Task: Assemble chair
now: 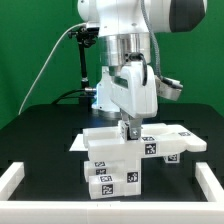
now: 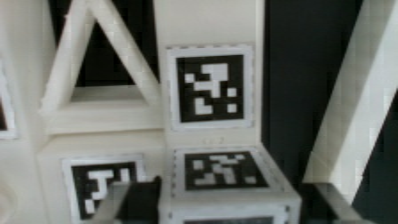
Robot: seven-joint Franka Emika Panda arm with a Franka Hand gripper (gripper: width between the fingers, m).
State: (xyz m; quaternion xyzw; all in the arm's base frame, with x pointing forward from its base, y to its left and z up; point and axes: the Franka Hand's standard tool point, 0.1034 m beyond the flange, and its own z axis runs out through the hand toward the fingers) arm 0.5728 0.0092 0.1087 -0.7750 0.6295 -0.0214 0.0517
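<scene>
My end effector [image 1: 127, 128] hangs straight down over the chair [image 1: 118, 158], a stack of white blocky pieces with black-and-white tag markers [image 2: 212, 88] standing mid-worktop, its fingertips at the top of the stack; whether they are parted or pinching a piece I cannot tell. The wrist view, blurred, shows white bars and three tags close up. The black worktop [image 1: 40, 135] is edged by a low white border rail [image 1: 20, 175], with a green wall [image 1: 30, 50] behind.
</scene>
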